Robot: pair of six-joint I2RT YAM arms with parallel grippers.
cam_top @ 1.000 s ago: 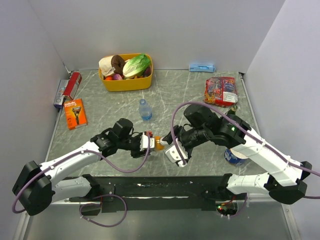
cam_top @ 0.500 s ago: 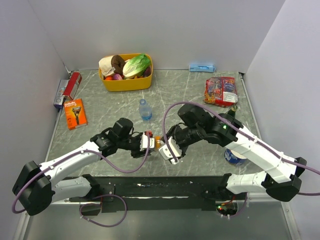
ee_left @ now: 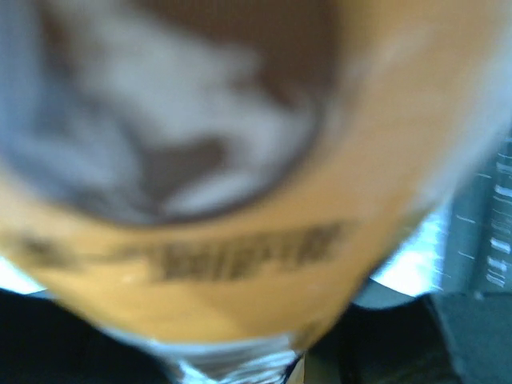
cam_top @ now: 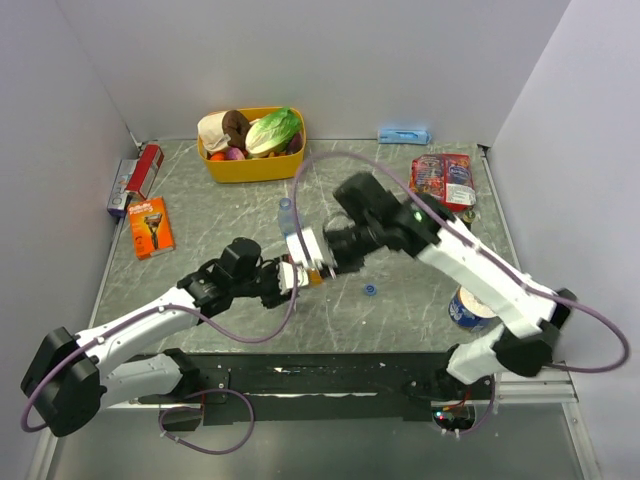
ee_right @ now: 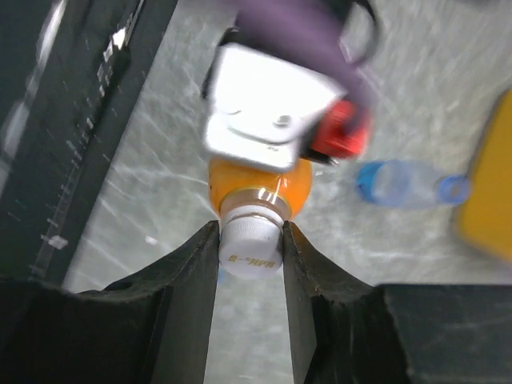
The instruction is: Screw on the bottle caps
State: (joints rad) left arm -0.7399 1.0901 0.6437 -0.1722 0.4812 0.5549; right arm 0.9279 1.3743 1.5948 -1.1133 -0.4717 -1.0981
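**Left arm.** Runs from the near-left corner out low over the table (cam_top: 200,200) to its middle, forearm almost level. The left gripper (cam_top: 296,277) is clamped on the body of the orange bottle (cam_top: 317,279), which it holds off the surface near the centre of the table.

**Right arm.** Rises from its base at the near right, bends high over the middle of the table, then reaches down and leftward. The right gripper (cam_top: 311,266) meets the left one at the bottle.

**Top view only.**
- The blue cap (cam_top: 371,291) lies loose on the table, right of the grippers and apart from them.
- The water bottle (cam_top: 287,212) is just behind the right gripper, partly hidden by it.
- Farther out are a yellow basket (cam_top: 250,168) of food at the back, an orange razor pack (cam_top: 150,226) at the left, snack packets (cam_top: 442,181) at the back right, and a can (cam_top: 466,310) by the right arm.

**Right wrist view only.** The two dark fingers (ee_right: 188,280) press on opposite sides of the white cap (ee_right: 250,242). The cap sits on the neck of the orange bottle, with the left gripper's white and red parts beyond it. Whether the cap is threaded fully home cannot be told.

**Left wrist view only.** The bottle fills the picture as an orange blur with a dark label patch. The dark fingers can be made out at the bottom left and right.
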